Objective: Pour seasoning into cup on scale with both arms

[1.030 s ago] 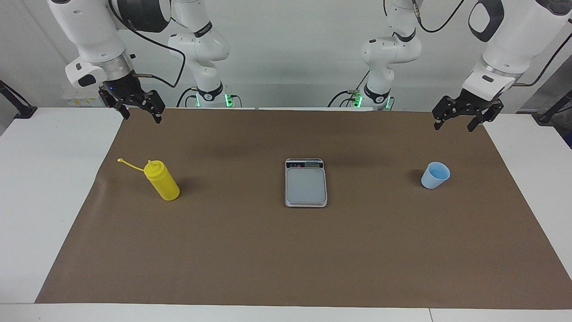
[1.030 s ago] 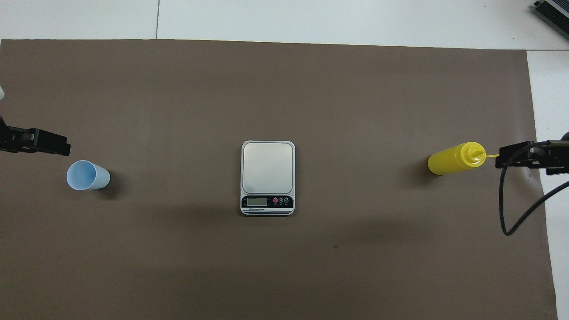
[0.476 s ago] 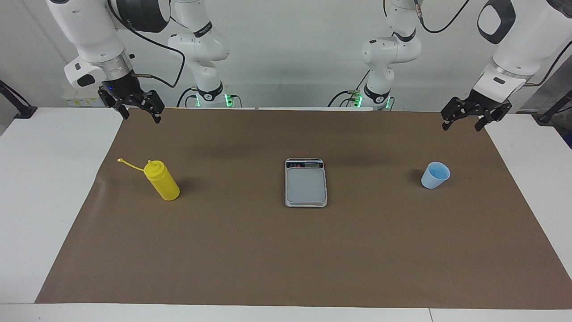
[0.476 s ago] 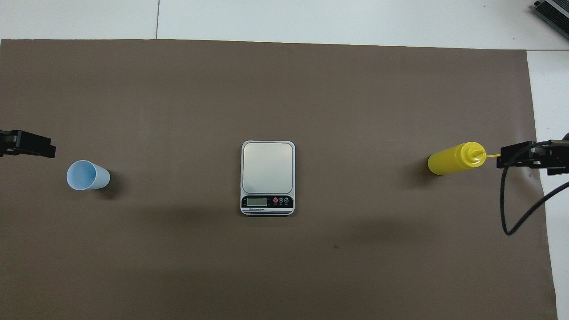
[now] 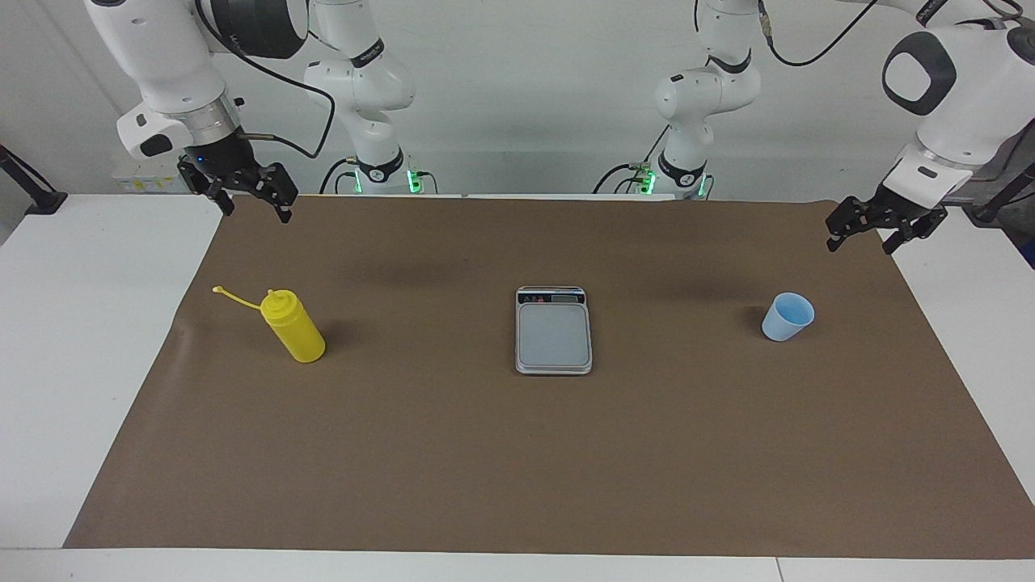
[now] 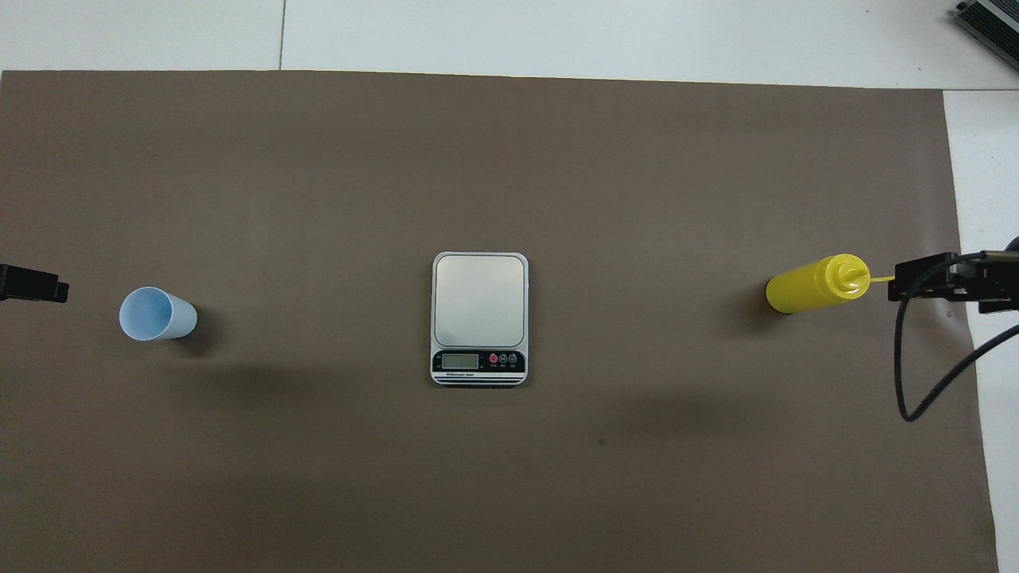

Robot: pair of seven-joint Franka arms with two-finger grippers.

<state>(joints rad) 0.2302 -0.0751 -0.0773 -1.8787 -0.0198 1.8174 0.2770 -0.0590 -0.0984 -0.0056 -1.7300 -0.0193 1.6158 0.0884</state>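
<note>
Two grippers up in the air, both with fingers apart and nothing between them, and we are right at the start. Our left gripper (image 5: 883, 229) hangs over the mat's (image 5: 517, 453) edge at the left arm's end, clear of the cup (image 5: 787, 317). Our right gripper (image 5: 242, 191) waits over the mat's side at the right arm's end, with the bottle (image 5: 293, 326) below it and farther from the robots.

As we read it, the step in hand is fetching the cup, because the scale (image 5: 554, 330) sits bare in the middle of the mat, well apart from both things. To do it well we want the left gripper straight over the cup, then down with its fingers either side of the wall below the rim. The cup looks light, so we should squeeze gently, or it may tip or buckle. Then we set it flat on the weighing plate, not on the display strip.

Now the cup itself: small, light blue, tapered, no handle, mouth up. In the overhead view we see nothing inside it. The bottle is bright yellow, upright, nozzle on top, with its cap strap sticking out toward the right arm's end.
</note>
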